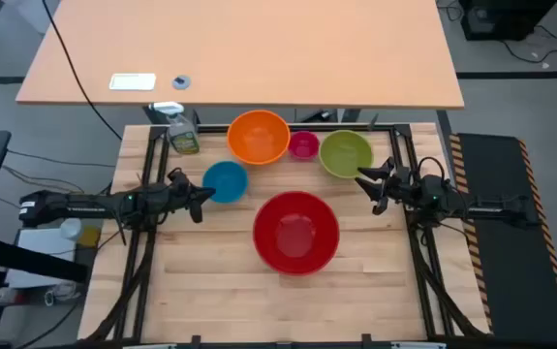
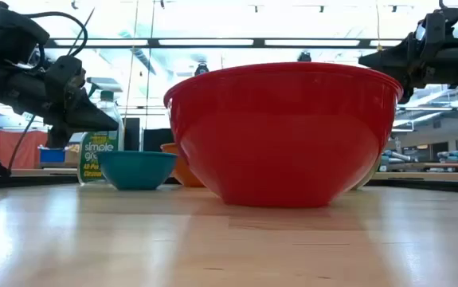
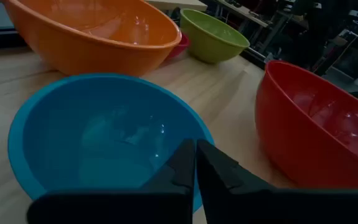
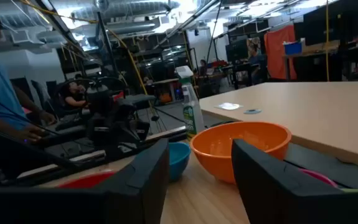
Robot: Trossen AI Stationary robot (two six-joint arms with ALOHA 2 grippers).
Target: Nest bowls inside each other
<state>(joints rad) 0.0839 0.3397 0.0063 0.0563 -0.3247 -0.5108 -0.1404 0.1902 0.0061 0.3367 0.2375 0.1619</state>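
On the table (image 1: 201,281), the left gripper (image 1: 201,202) hovers with clenched jaws beside the blue bowl (image 1: 225,180), then come orange bowl (image 1: 258,136), red bowl (image 1: 295,232) nearest, pink bowl (image 1: 303,145), green bowl (image 1: 345,153), and the right gripper (image 1: 368,190), jaws released.

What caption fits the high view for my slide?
Five separate bowls on the wooden table: red bowl nearest, both arms waiting beside.
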